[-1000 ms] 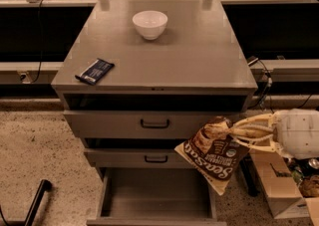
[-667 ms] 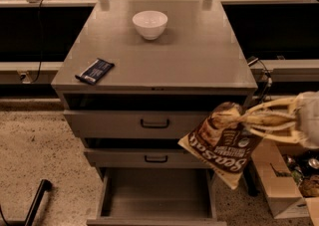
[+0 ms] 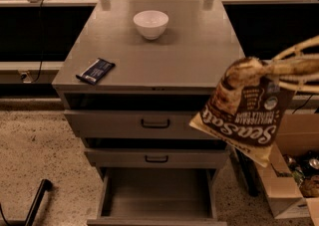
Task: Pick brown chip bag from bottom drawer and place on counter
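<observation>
At the right edge of the camera view, the claw (image 3: 261, 70) pinches the crumpled top corner of the brown chip bag (image 3: 243, 113). The bag hangs in the air off the table's (image 3: 194, 53) right front corner, clear of the open bottom drawer (image 3: 157, 195). With so small a hold, I judge the bag could slip free, or its dangling lower end could catch the table edge on the way across. A careless set-down might nudge the white bowl (image 3: 150, 23) or the dark blue wrapper (image 3: 95, 70). The arm is cut off by the frame, and the bag's lower tip overlaps a cardboard box (image 3: 281, 195).
</observation>
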Tool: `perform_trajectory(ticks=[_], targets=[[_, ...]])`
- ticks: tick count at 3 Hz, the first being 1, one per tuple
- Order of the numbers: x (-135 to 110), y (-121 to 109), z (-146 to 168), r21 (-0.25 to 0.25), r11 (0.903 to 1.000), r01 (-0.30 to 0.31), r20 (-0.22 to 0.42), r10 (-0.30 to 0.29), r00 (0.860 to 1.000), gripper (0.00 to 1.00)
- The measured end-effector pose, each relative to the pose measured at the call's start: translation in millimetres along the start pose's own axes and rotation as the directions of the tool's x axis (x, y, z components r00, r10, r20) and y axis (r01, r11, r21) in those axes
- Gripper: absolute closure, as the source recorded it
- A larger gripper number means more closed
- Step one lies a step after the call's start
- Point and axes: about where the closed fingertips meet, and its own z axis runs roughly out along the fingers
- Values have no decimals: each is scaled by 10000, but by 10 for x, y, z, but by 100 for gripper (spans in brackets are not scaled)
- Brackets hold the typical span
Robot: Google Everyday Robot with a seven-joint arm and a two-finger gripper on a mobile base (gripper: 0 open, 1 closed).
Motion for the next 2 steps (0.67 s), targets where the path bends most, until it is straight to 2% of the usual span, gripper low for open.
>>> perform_trajectory(ticks=[1, 2], targets=[[-120, -427, -62, -626, 9980, 101, -31, -103, 9999, 100], [-252, -915, -47, -826, 9964, 193, -151, -206, 9997, 100]])
